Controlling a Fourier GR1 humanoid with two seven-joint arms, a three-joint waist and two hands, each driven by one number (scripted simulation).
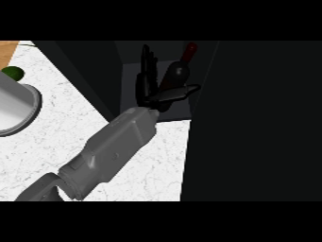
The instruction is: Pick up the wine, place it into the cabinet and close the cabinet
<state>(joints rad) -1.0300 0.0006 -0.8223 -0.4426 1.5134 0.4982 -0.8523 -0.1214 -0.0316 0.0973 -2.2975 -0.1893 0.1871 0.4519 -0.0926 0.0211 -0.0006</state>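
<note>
Where the dark cabinet (156,66) opens at upper centre of the frame: one wine bottle (179,71) — dark red, leaning to the right, inside the recess. One hand (156,87) — black, on a grey forearm rising from the lower left; fingers straight beside the bottle's left, thumb crossing its lower part, not curled round it. White marbled counter (52,127) at left. Grey cylinder (3,101) at left edge. Green object (12,72), upper left.

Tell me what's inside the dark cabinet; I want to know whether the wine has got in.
Inside the cabinet the wine bottle leans over, neck to the upper right. A black hand reaches in beside it and covers its lower part, but its base shows below the thumb, and the cabinet floor shows beside it.
</note>
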